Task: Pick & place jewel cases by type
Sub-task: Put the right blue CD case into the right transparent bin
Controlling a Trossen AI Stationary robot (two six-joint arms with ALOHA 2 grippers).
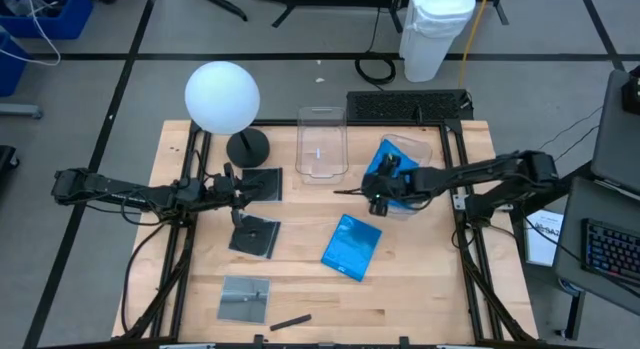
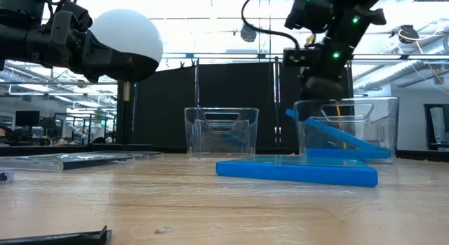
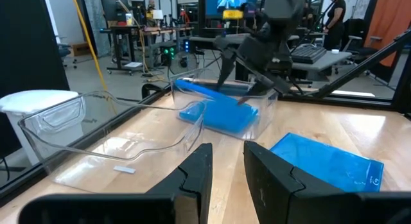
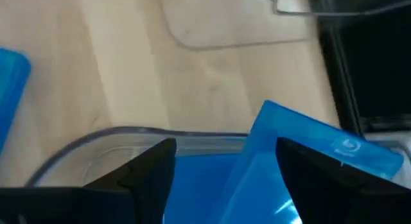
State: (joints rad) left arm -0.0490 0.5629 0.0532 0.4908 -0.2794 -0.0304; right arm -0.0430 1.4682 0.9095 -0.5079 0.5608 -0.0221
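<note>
High view, L to R: left gripper [image 1: 236, 194] hovers over the dark cases; its fingers [image 3: 192, 179] stand a bit apart w/ nothing between them. A dark case [image 1: 255, 235] lies just below it. Next blue case [image 1: 352, 246] lies flat mid-table, long axis slanted. Right gripper [image 1: 378, 189], jaws spread and empty, sits over the right tub [image 1: 425, 147], where a tilted blue case [image 4: 308, 153] leans, prob. on another. Loose blue case is nearer the right arm, toward the table's front.
</note>
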